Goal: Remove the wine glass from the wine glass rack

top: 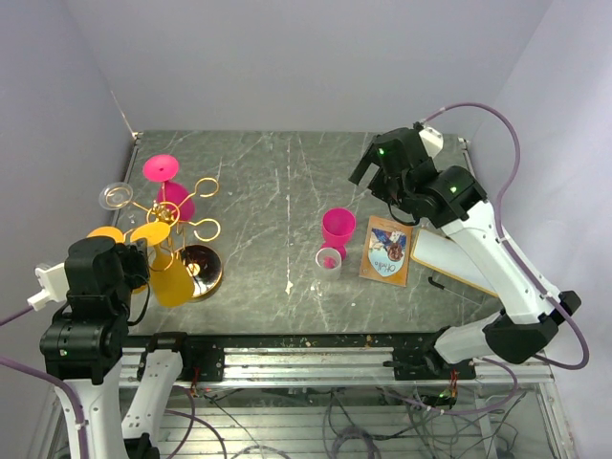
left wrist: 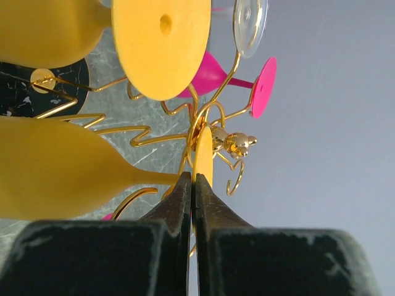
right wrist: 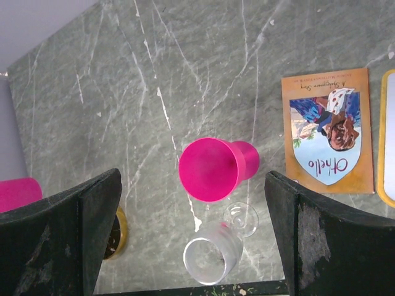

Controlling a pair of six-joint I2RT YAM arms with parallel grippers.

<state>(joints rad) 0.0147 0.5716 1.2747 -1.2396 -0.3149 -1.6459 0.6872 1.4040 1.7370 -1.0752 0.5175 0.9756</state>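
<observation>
The gold wine glass rack (top: pixel 184 222) stands at the table's left on a round base (top: pixel 207 272). A yellow wine glass (top: pixel 173 279) hangs upside down from it near my left arm. In the left wrist view its bowl (left wrist: pixel 55 172) fills the left side and its foot (left wrist: pixel 203 154) shows edge-on. My left gripper (left wrist: pixel 192 180) is shut on that thin foot, right by the rack's arms (left wrist: pixel 213 126). A second yellow glass (left wrist: pixel 162 43), a pink one (top: pixel 170 189) and a clear one (top: pixel 115 196) also hang there. My right gripper (right wrist: pixel 192 179) stands wide open above the table's middle, holding nothing.
A pink cup (top: pixel 338 228) and a small clear glass (top: pixel 328 260) stand mid-table, both under the right gripper: the pink cup (right wrist: pixel 213 168) and the clear glass (right wrist: pixel 213 253). An Othello card (top: pixel 387 251) and a board (top: pixel 448 260) lie to the right.
</observation>
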